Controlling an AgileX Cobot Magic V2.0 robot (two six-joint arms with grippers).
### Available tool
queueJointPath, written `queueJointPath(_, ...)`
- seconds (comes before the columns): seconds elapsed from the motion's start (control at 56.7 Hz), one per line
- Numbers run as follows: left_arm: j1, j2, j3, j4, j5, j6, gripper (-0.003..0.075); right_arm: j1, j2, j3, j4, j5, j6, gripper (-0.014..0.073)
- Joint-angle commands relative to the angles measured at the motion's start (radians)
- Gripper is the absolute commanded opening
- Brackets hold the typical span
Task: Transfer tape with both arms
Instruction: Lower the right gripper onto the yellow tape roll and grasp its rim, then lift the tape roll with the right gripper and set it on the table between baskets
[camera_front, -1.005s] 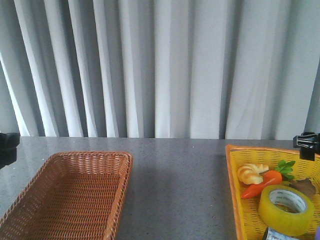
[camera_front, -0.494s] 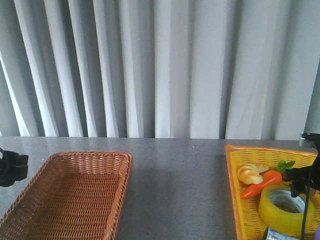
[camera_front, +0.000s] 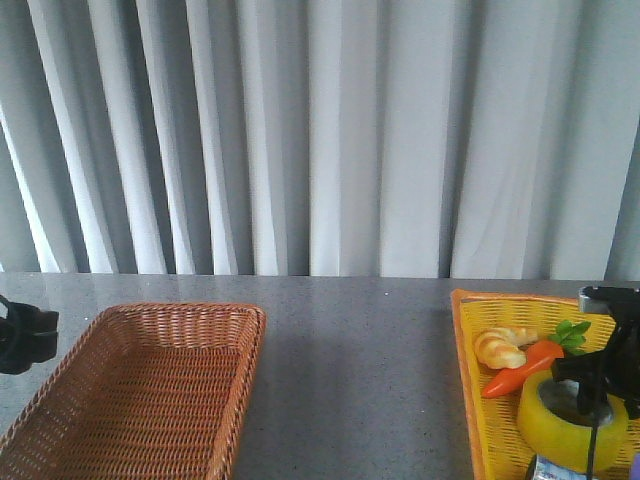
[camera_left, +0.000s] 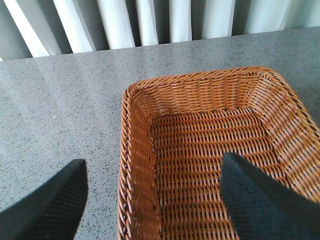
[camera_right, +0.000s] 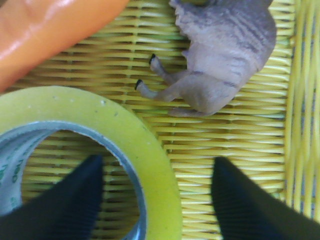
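The yellow tape roll (camera_front: 560, 428) lies flat in the yellow basket (camera_front: 470, 400) at the right. My right gripper (camera_front: 590, 400) is down over the roll, open. In the right wrist view the roll's wall (camera_right: 150, 165) stands between the two fingers: one fingertip (camera_right: 75, 200) is inside the core hole, the other (camera_right: 245, 205) is outside over the basket floor. The jaws do not press the roll. My left gripper (camera_front: 22, 338) is open at the left edge, above the near end of the brown basket (camera_left: 200, 140).
The yellow basket also holds an orange toy carrot (camera_front: 525, 368), a bread toy (camera_front: 503, 346), a small grey-brown animal figure (camera_right: 225, 55) and a small item (camera_front: 558, 470) at the front edge. The brown wicker basket (camera_front: 140, 390) has nothing in it. Curtains hang behind the table.
My right gripper came down from the far right edge onto the tape roll and now straddles its wall. My left gripper moved slightly to the right.
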Motion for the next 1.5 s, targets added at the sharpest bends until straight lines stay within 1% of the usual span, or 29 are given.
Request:
queueJointPath(0.0,-0.007,-0.023,-0.033,-0.008,-0.061,-0.008,0.0524,-0.001,-0.052,-0.034,0.006,-0.041,-0.014,0.0255)
queueJointPath(0.141,-0.007,-0.023,-0.033,-0.008,-0.052,-0.008,0.0524,-0.002,-0.052,-0.036,0.006,-0.042,-0.017,0.0048)
queueJointPath(0.212,-0.007,-0.023,-0.033,-0.008,-0.048,-0.008,0.0524,-0.002,-0.052,-0.036,0.006,-0.034,-0.026,-0.0015)
queueJointPath(0.388,-0.007,-0.023,-0.033,-0.008,-0.043,-0.007,0.0524,-0.002,-0.053,-0.077,-0.020,0.009,-0.072,-0.0006)
queueJointPath(0.476,-0.007,-0.023,-0.033,-0.007,-0.043,-0.007,0.0524,-0.001,-0.055,-0.157,-0.020,0.069,-0.072,-0.0005)
queueJointPath(0.582,-0.007,-0.023,-0.033,-0.007,-0.043,-0.006,0.0524,0.029,-0.064,-0.281,-0.016,0.127,-0.077,-0.0004)
queueJointPath(0.688,-0.007,-0.023,-0.033,-0.007,-0.042,-0.005,0.0524,0.104,-0.078,-0.394,-0.020,0.133,-0.082,-0.0004)
queueJointPath(0.794,-0.007,-0.023,-0.033,-0.007,-0.042,-0.005,0.0524,0.236,-0.078,-0.464,-0.025,0.126,-0.116,-0.0004)
queueJointPath(0.882,-0.007,-0.023,-0.033,-0.007,-0.038,-0.005,0.0524,0.333,-0.073,-0.464,-0.022,0.080,-0.116,-0.0002)
queueJointPath(1.023,-0.007,-0.023,-0.033,-0.007,-0.034,-0.005,0.0524,0.425,-0.024,-0.464,0.001,0.073,-0.111,-0.0001)
queueJointPath(1.164,-0.007,-0.023,-0.033,-0.007,-0.029,-0.005,0.0524,0.459,0.041,-0.464,0.045,0.092,-0.111,0.0000)
queueJointPath(1.323,-0.007,-0.023,-0.033,-0.007,-0.026,-0.005,0.0524,0.498,0.105,-0.464,0.006,0.114,-0.113,0.0015)
queueJointPath(1.481,-0.007,-0.023,-0.033,-0.007,-0.021,-0.005,0.0524,0.530,0.156,-0.464,-0.020,0.118,-0.113,0.0062)
